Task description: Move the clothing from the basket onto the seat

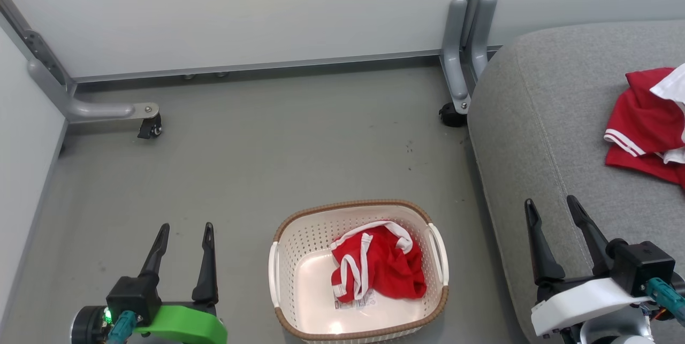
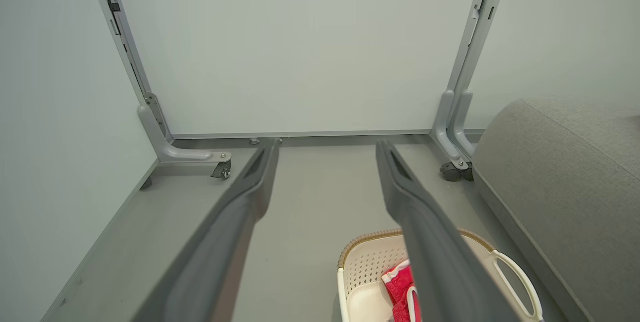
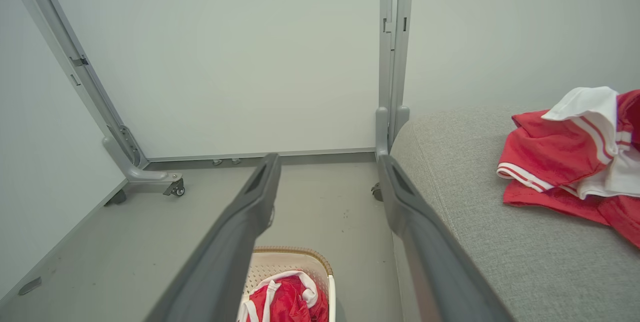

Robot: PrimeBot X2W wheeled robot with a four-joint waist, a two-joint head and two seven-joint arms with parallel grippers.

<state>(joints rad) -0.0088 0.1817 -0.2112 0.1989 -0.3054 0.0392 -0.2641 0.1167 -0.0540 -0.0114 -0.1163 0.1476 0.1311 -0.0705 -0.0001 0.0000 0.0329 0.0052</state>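
Our left gripper (image 1: 187,226) and right gripper (image 1: 550,200) both stand spread, holding nothing. Between them sits the basket (image 1: 348,204) with one red garment (image 1: 382,272); the other garment (image 1: 639,122) lies on the seat (image 1: 530,119), beyond our right jaws.

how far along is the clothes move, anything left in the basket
About halfway. Done: one red-and-white garment lies on the grey seat. In hand: nothing, the left gripper and right gripper are both open and empty. Left: the second red garment sits crumpled in the basket, waiting to be moved.
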